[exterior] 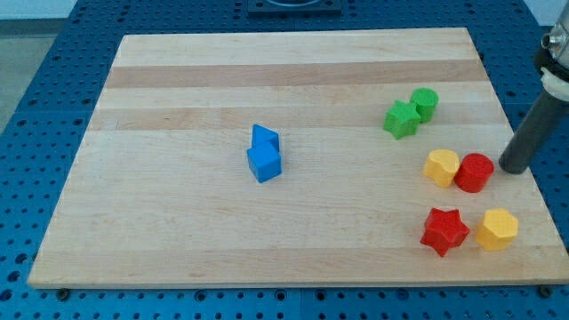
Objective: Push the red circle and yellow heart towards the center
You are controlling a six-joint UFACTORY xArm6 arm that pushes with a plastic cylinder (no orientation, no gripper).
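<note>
Rod cut off at frame edge, my tip (513, 169) beside red circle (474, 172)

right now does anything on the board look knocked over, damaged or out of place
Nothing stands out. All the blocks sit flat on the wooden board, none damaged. The red circle touches the yellow heart, and my tip rests just to the view's right of the circle.

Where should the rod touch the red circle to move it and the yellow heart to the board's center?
No pincer here, so push. Put my tip on the red circle at its right side and push toward the view's left. The yellow heart touches its left side, so both should slide together toward the blue blocks.
</note>
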